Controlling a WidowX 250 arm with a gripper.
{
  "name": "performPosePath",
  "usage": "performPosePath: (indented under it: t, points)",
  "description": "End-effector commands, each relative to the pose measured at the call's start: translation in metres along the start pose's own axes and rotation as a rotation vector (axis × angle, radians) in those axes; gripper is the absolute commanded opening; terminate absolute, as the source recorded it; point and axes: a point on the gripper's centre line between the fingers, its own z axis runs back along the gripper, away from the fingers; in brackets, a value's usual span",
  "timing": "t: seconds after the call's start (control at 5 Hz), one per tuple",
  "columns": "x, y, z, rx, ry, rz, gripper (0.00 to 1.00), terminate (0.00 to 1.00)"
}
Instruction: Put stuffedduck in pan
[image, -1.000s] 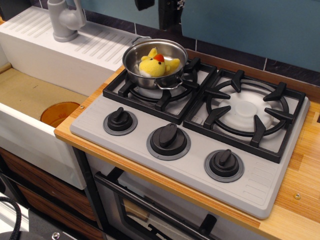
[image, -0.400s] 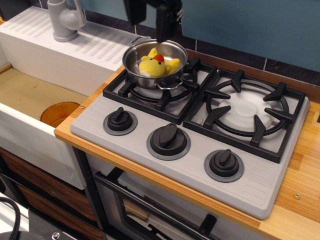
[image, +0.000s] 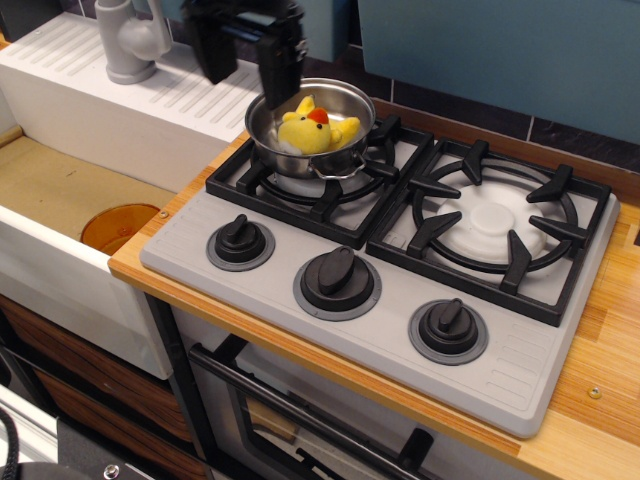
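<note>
The yellow stuffedduck (image: 312, 131) with its orange-red beak lies inside the shiny steel pan (image: 345, 104), which stands on the back left burner of the stove. My black gripper (image: 245, 75) hangs at the top of the view, just left of the pan and above its left rim. Its two fingers are spread apart and hold nothing. One finger (image: 279, 68) overlaps the pan's left edge in the view.
A grey faucet (image: 130, 38) stands on the white drainboard at the back left. An orange disc (image: 119, 226) lies in the sink. The stove has three black knobs (image: 337, 279) in front and a bare right burner (image: 494, 221).
My gripper has come down from the top edge and moved left, from above the pan to beside its left rim. The duck and pan have not moved.
</note>
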Motion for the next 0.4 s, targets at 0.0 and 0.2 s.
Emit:
performPosePath:
  t: [0.0, 0.2]
  points:
    - [0.0194, 0.0172, 0.0293, 0.045, -0.144, 0.039, 1.00, 0.00]
    - [0.0275, 0.0199, 0.0245, 0.110, -0.112, 0.016, 1.00, 0.00]
